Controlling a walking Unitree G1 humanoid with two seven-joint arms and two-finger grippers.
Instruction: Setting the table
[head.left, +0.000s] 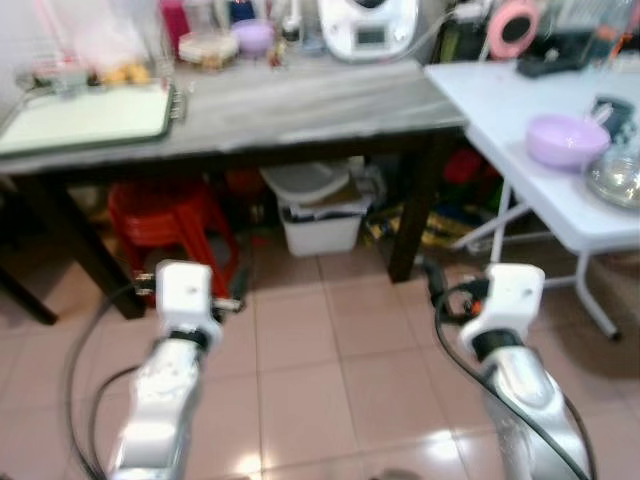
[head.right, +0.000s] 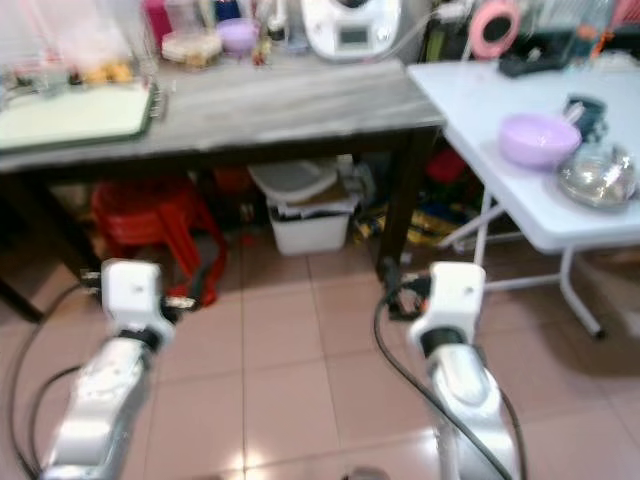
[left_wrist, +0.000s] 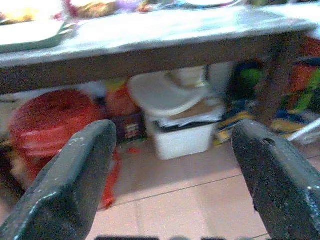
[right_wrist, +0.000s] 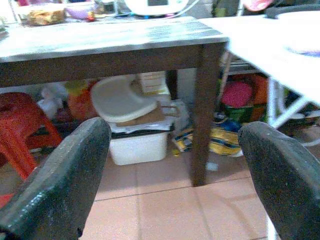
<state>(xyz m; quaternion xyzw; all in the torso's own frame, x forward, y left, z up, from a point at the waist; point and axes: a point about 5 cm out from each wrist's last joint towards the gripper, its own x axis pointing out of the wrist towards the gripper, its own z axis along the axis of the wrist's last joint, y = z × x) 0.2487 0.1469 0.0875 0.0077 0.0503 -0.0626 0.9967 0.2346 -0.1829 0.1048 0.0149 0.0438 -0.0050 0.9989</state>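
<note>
A grey-topped table with dark legs stands ahead of me, and a white folding table meets it at the right. On the white table sit a purple bowl and a shiny domed lid. A pale tray lies at the grey table's left end, with a small purple bowl at the back. Both arms are held a little above table height over the floor, short of the tables. My left gripper is open and holds nothing. My right gripper is also open with nothing in it.
A red plastic stool and a white bin with a lid sit under the grey table. A white appliance and jars line the back. Pink tiled floor lies between me and the tables.
</note>
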